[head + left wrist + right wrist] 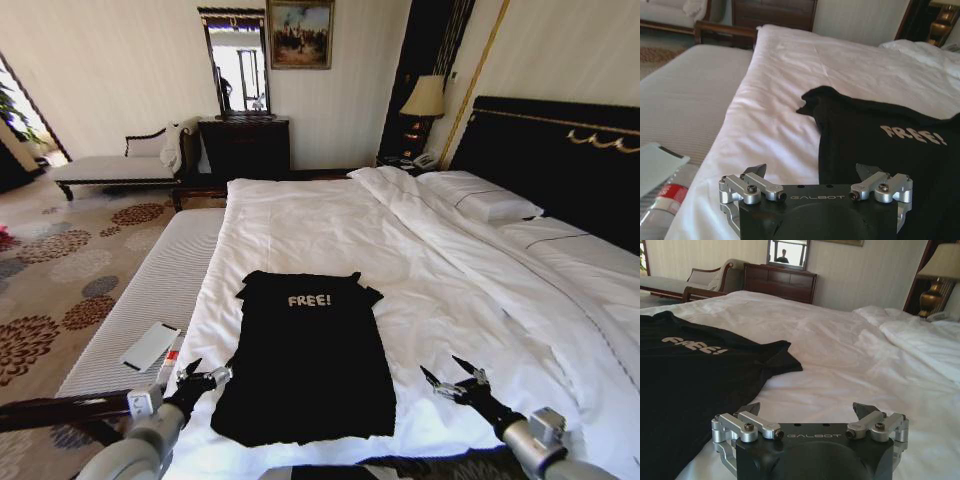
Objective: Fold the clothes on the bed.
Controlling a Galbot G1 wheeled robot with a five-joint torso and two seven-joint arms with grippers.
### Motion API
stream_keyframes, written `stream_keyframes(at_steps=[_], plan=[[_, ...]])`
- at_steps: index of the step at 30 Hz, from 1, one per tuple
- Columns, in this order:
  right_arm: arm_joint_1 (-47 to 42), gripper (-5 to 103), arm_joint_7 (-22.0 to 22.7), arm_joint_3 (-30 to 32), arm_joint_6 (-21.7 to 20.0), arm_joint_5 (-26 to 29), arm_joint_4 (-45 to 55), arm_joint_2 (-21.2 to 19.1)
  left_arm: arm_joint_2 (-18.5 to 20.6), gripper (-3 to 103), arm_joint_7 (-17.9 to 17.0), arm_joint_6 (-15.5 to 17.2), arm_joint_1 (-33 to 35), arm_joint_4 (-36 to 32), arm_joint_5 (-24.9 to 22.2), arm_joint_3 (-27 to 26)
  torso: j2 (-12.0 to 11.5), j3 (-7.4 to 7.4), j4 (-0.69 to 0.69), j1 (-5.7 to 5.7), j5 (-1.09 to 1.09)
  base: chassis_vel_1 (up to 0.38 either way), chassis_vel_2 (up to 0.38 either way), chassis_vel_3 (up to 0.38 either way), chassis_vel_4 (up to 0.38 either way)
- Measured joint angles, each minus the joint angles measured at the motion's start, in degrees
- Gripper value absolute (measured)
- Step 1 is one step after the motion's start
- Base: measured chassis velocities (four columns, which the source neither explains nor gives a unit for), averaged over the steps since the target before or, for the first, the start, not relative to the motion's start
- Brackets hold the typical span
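Now T-shirt (305, 365) flat, not yet folded, bed (330, 225)

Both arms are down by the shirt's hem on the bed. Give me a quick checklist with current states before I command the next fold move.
1. T-shirt lies flat, print up, sleeves sticking out: ok.
2. Left gripper open, at the shirt's left side near the hem: ok.
3. Right gripper open, but over bare white duvet, apart from the shirt's right edge: not ok if you want a two-handed grasp.
4. Neither gripper holds fabric yet: ok.
5. Room to fold toward the collar, with smooth duvet beyond the print: ok.
6. Bottle and flat white item on the bench beside the left arm: apart from the shirt, but watch the elbow: cannot tell the clearance.
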Motion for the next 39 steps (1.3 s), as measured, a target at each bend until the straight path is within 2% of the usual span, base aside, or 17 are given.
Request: stream_keyframes(at_steps=[3, 9, 13, 19, 24, 30, 39], plan=[[4.47, 100, 1.42, -1.15, 0.03, -1.57, -1.76, -0.17, -0.91, 100, 1.31, -1.96, -1.88, 3.23, 2.60, 0.08, 0.00, 0.01, 0.02, 0.00, 0.00, 0.000, 0.000, 0.000, 0.000], [7.41, 100, 2.10, -1.53, 0.32, -2.92, -3.21, -0.83, -1.36, 100, 1.68, -2.31, -4.36, 5.59, 3.69, 0.67, 0.00, 0.01, -0.01, 0.01, -0.01, 0.000, 0.000, 0.000, 0.000], [10.66, 100, 1.43, -2.71, 2.78, -8.57, -6.80, -1.80, -1.80, 100, 1.75, -2.33, -5.71, 6.75, 4.85, 1.76, 0.00, 0.00, 0.00, 0.00, 0.00, 0.000, 0.000, 0.000, 0.000], [14.24, 100, 0.27, -5.46, 3.87, -11.38, -10.47, -3.32, -2.15, 100, 1.72, -2.33, -6.42, 7.51, 5.01, 2.27, 0.00, 0.01, -0.01, 0.01, 0.00, 0.000, 0.000, 0.000, 0.000], [20.68, 100, -0.96, -10.15, 5.06, -12.33, -14.19, -5.82, -3.07, 100, 1.65, -2.30, -7.18, 8.13, 5.02, 2.19, 0.00, 0.00, 0.00, 0.00, 0.01, 0.000, 0.000, 0.000, 0.000], [30.91, 100, -2.27, -17.90, 5.50, -11.01, -17.23, -8.54, -4.07, 100, 1.56, -2.14, -7.99, 8.52, 5.14, 2.98, -0.01, 0.00, 0.01, 0.00, -0.01, 0.000, 0.000, 0.000, 0.000], [40.91, 100, -3.32, -28.13, 5.86, -12.87, -22.26, -7.68, -3.77, 100, 1.54, -1.64, -9.35, 8.29, 5.73, 4.19, -0.01, 0.01, -0.01, 0.00, 0.00, 0.000, 0.000, 0.000, 0.000]])
